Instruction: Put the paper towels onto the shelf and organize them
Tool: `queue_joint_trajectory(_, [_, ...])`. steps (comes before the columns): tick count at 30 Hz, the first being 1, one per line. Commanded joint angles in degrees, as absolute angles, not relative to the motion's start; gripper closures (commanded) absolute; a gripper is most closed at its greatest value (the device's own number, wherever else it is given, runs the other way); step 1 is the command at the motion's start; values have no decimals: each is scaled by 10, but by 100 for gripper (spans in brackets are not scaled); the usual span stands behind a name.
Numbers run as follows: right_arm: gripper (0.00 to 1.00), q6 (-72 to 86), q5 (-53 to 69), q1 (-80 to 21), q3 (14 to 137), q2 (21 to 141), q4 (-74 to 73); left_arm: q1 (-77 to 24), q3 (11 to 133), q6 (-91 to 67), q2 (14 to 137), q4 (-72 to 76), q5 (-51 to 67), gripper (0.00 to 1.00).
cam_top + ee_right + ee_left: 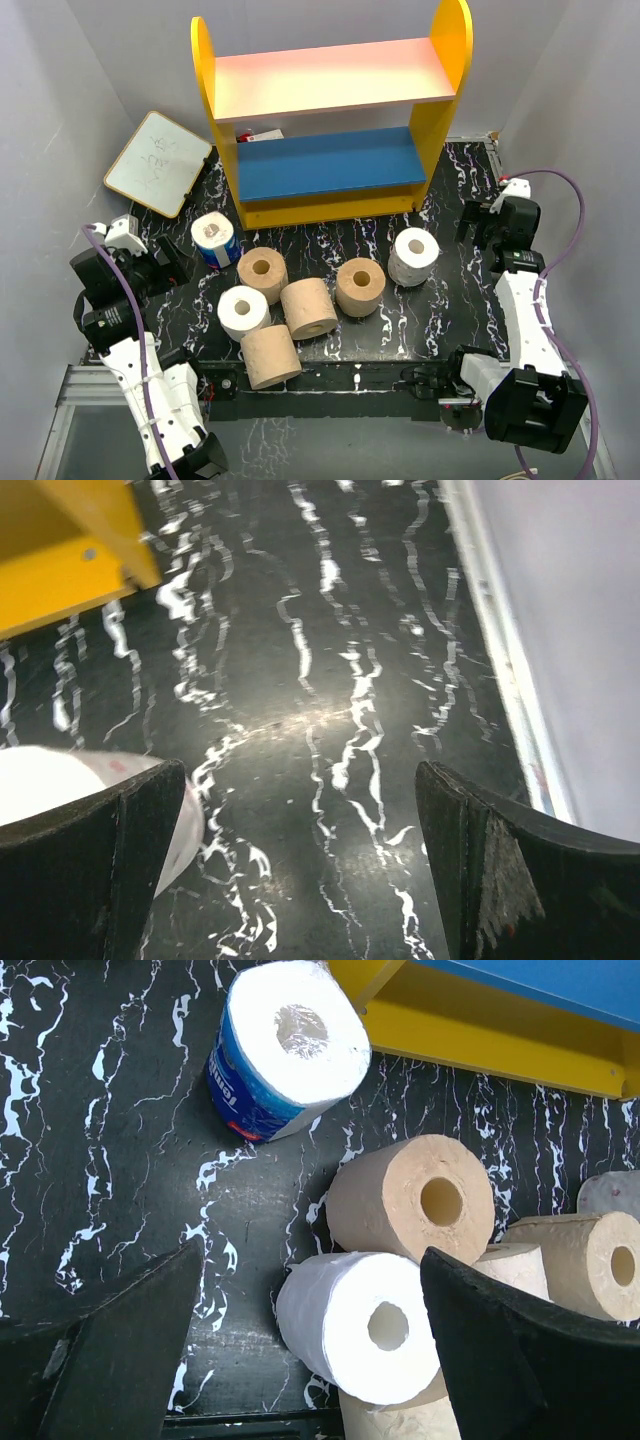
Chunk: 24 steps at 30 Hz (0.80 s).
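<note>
Several paper towels lie on the black marbled table in front of the shelf (330, 165), whose pink board is bare. A blue-wrapped roll (214, 240) (285, 1045) stands at the left, with a white roll (243, 312) (360, 1325) among several tan rolls (309, 307) (415, 1200). Another white roll (414, 256) (50, 785) stands at the right. My left gripper (170, 262) (315, 1350) hangs open left of the cluster and holds nothing. To the right of the right-hand white roll, my right gripper (480, 222) (300, 865) is open over bare table.
A small whiteboard (160, 162) leans at the back left, beside the shelf. White walls close in on both sides; the table's right edge (500, 680) runs near my right gripper. The shelf's yellow foot (60, 560) lies ahead of it to the left.
</note>
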<state>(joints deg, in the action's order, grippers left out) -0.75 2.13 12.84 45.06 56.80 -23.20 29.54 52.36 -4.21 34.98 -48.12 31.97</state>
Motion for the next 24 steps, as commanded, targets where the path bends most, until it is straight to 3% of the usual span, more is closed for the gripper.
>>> queue_joint_trajectory(1, [1,58,-110,133,480,569,-204,300,526,-36,351,-488,342,11])
queue_joint_trajectory(6, [1,-20,58,135,459,537,-205,300,525,-35,350,-487,343,11])
queue_joint_trajectory(16, [1,1,37,135,454,531,-184,300,522,-35,348,-485,351,10])
queue_joint_trajectory(20, [2,-109,204,136,462,546,-255,299,516,-35,348,-476,359,10])
queue_joint_trajectory(24, [2,-229,178,128,527,564,-349,299,517,-36,352,-478,353,10])
